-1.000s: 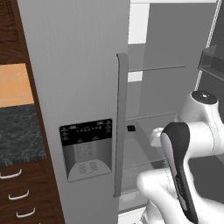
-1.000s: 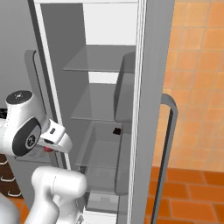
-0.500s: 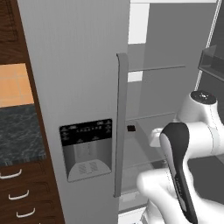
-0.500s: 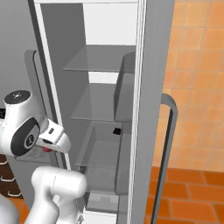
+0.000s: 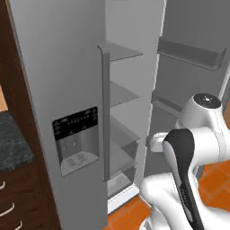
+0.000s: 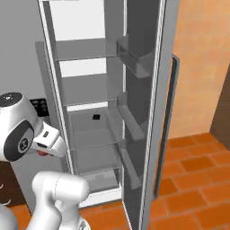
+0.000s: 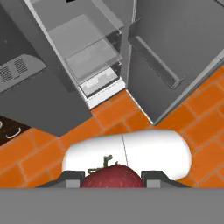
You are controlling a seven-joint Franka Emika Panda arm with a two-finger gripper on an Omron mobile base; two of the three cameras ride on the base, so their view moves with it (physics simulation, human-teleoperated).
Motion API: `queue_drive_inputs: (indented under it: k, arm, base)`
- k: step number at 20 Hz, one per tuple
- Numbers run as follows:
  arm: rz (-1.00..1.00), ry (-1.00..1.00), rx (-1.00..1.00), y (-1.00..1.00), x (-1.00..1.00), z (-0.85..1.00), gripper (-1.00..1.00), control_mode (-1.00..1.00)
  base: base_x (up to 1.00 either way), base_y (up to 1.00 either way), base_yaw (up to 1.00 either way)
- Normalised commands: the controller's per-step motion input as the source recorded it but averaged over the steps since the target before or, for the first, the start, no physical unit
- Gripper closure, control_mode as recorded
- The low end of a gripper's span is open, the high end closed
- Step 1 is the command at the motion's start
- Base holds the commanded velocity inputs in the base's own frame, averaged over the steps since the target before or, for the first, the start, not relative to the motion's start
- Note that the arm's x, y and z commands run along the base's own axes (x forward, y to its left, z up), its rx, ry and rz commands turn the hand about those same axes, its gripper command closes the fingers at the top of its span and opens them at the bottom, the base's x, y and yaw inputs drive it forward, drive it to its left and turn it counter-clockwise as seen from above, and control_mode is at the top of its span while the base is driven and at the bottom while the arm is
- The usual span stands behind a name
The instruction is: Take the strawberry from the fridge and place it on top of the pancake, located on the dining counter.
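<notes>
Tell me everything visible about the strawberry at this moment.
The strawberry is dark red with a bumpy, glossy skin and a small green stem on top. In the hand view it sits between the two dark fingertips of the pincer, which is shut on it, above the orange tiled floor. Its lower part is hidden. In the right base view a red bit shows under the hand.

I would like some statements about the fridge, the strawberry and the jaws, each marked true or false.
1. The strawberry sits between the jaws of the gripper. True.
2. The right door of the fridge stands shut. False: it is swung open, and its door bins show.
3. The strawberry lies on a glass shelf. False: it is held in the gripper, outside the fridge.
4. The floor is of orange tiles. True.
5. The fridge's left door carries a black dispenser panel. True.
</notes>
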Motion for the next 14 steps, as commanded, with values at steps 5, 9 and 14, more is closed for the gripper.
queue_drive_inputs:
  k: [5,9,14]
  arm:
    - [0.00,0.00,0.00,0.00,0.00,0.00,1.00,1.00]
    - [0.00,0.00,0.00,0.00,0.00,0.00,1.00,1.00]
    - [0.00,0.00,0.00,0.00,0.00,0.00,1.00,1.00]
  base:
    - [-0.71,0.06,-0.83]
    - [-0.41,0.12,-0.88]
    - [-0.27,0.08,-0.90]
